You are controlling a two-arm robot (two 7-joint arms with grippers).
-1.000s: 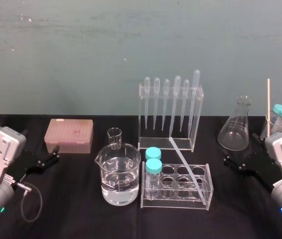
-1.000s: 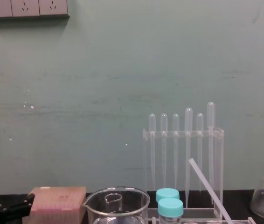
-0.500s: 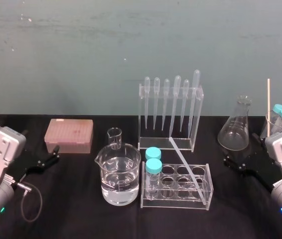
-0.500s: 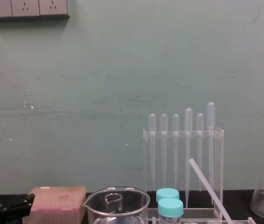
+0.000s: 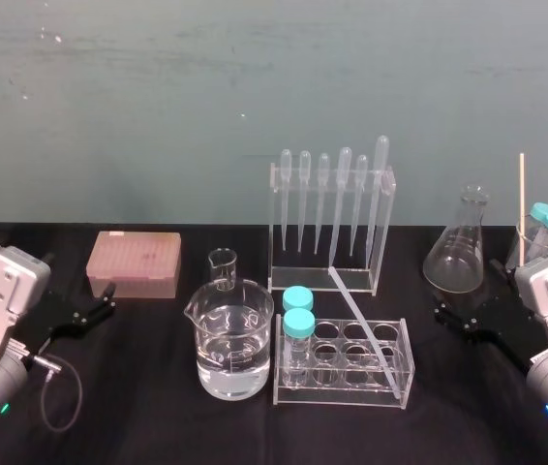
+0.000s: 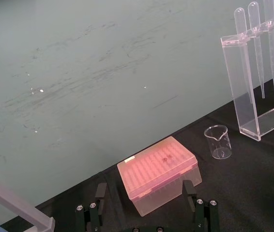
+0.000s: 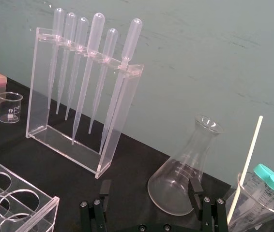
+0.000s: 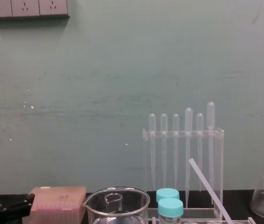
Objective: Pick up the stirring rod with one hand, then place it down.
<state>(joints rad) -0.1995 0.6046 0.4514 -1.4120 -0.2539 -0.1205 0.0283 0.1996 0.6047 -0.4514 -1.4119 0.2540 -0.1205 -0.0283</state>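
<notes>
The thin translucent whitish stirring rod (image 5: 362,327) leans in the clear tube rack (image 5: 347,395), top toward 11 o'clock, likely light, stiff, slick, brittle: pinch its upper shaft gently; black left gripper (image 5: 107,298) at 9 o'clock, right gripper (image 5: 468,294) at 3, both agape.

the scene is lit evenly and softly from above. the green wall (image 5: 255,87) is brightly washed, and its pale scuffs are picked out. little light is returned by the black table (image 5: 138,407). small glints are seen on the beaker (image 5: 233,339) and flask (image 5: 456,254). a faint shadow is cast beneath the sockets (image 8: 25,8).
</notes>
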